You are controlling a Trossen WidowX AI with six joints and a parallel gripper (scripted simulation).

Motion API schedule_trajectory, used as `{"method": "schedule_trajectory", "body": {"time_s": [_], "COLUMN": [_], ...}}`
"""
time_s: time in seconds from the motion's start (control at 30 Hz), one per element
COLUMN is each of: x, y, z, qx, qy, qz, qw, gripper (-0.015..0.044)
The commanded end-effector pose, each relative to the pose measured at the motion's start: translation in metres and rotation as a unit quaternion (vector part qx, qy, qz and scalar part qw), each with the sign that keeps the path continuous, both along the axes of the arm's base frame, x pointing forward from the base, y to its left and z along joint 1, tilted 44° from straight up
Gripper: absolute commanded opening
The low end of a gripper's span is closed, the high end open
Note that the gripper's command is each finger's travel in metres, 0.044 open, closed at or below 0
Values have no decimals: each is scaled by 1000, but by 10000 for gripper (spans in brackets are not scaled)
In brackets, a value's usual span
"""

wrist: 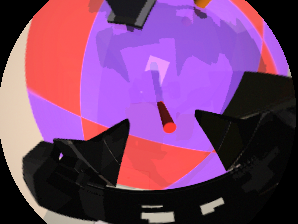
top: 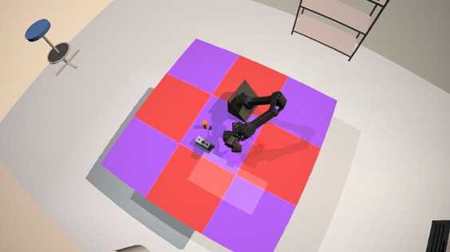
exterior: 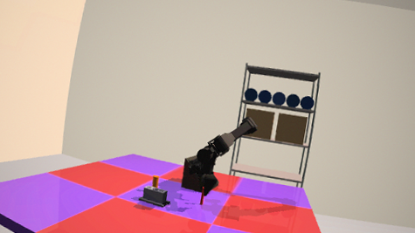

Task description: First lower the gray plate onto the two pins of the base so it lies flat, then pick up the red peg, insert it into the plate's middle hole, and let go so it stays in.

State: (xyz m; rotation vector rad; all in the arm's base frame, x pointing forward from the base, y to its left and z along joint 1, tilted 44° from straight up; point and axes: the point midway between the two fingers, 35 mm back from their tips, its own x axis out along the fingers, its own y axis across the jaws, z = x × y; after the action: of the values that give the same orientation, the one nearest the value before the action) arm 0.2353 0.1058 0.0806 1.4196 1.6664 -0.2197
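See a checkered tbl (top: 157, 106) (exterior: 126, 232) (wrist: 52, 60), alt. red & purple sqs., w/ glossy pale patches & dk. shadows. On the ctr. purple sq., note the blk. base (top: 210, 148) (exterior: 154, 202) w/ gray plate (top: 203, 142) (exterior: 155, 191) on top; near it, an orange cyl. (top: 205, 125) (exterior: 155, 181) (wrist: 201, 3), upright. Find the red peg (exterior: 202, 196) (wrist: 165, 119) standing upright, same sq., apart from both. Add the dk. arm mount (top: 244, 84) (exterior: 189, 176), straddling ctr. purple & adj. red.
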Motion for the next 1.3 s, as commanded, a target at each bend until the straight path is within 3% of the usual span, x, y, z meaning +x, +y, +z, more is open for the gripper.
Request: {"method": "schedule_trajectory", "body": {"time_s": [0.0,0.23,0.73,0.97,1.27], "x": [-3,-4,-4,-4,-2], "y": [5,12,12,12,2], "z": [-7,-13,-13,-13,-5], "qx": [1,2,2,2,-1], "qy": [7,7,7,7,7], "qz": [0,-1,-1,-1,-1], "qw": [1000,1000,1000,1000,1000], "gripper": [440,440,46,0,0]}}
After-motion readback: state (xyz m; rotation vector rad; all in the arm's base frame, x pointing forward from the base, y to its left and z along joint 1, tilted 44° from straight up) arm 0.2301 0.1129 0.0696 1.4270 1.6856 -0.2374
